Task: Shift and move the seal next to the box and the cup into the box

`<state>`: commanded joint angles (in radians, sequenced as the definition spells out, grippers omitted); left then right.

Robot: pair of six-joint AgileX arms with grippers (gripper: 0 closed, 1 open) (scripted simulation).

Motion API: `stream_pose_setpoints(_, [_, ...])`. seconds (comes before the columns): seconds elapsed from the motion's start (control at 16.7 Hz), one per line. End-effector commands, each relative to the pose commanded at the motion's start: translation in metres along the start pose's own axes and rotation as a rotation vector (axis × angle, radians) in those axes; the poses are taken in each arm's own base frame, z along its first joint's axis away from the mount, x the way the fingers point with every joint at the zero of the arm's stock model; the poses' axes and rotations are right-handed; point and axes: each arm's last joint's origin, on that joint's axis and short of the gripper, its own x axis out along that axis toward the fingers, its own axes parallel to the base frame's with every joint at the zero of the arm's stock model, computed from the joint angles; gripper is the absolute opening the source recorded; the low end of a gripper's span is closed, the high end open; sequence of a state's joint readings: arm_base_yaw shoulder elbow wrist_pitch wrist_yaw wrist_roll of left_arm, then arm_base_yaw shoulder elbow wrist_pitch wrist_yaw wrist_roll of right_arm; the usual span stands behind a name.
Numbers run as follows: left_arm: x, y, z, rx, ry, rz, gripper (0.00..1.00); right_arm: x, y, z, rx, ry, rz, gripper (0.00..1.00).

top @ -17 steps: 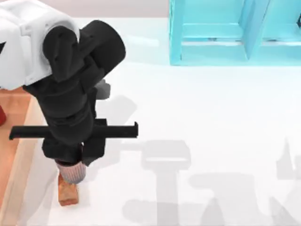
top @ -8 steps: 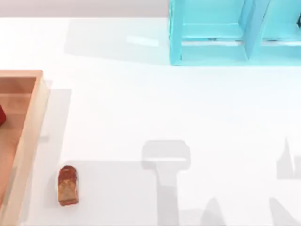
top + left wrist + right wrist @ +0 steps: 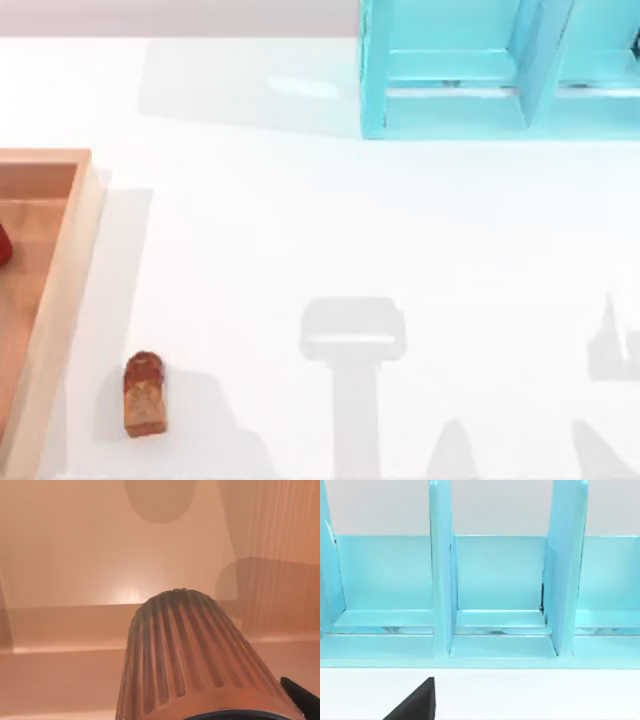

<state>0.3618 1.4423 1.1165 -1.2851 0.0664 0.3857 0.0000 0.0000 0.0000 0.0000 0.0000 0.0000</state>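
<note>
The seal, a small reddish-brown block, lies on the white table just right of the box, close to its tan wall but apart from it. In the left wrist view the ribbed brown cup sits right in front of the camera with my left gripper shut on it, and one black fingertip peeks out beside it. The cup hangs over the box's orange-brown floor, near an inner wall. A black part of my right gripper shows over the table, facing the shelf.
A turquoise shelf with upright dividers stands at the back right. A dark red sliver shows inside the box at the top view's left edge. Arm shadows fall on the white table near the front.
One second ago my left arm hung over the seal with the ribbed cup in its gripper; it has since swung left out of the top view. The seal has not moved.
</note>
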Motion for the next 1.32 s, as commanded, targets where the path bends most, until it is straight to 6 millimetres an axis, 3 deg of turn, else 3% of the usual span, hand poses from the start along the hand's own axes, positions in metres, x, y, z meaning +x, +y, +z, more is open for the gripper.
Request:
stream_pose_setpoints(0.3, [0.006, 0.001, 0.003, 0.016, 0.007, 0.000, 0.00, 0.000, 0.000, 0.000, 0.000, 0.000, 0.000, 1.00])
stream_pose_setpoints(0.84, [0.062, 0.008, 0.001, 0.008, 0.007, 0.003, 0.00, 0.000, 0.000, 0.000, 0.000, 0.000, 0.000, 1.00])
stream_pose_setpoints(1.14, [0.064, 0.008, 0.000, 0.000, 0.000, 0.000, 0.00, 0.000, 0.000, 0.000, 0.000, 0.000, 0.000, 1.00])
stream_pose_setpoints(1.32, [0.064, 0.008, 0.000, 0.000, 0.000, 0.000, 0.23, 0.000, 0.000, 0.000, 0.000, 0.000, 0.000, 1.00])
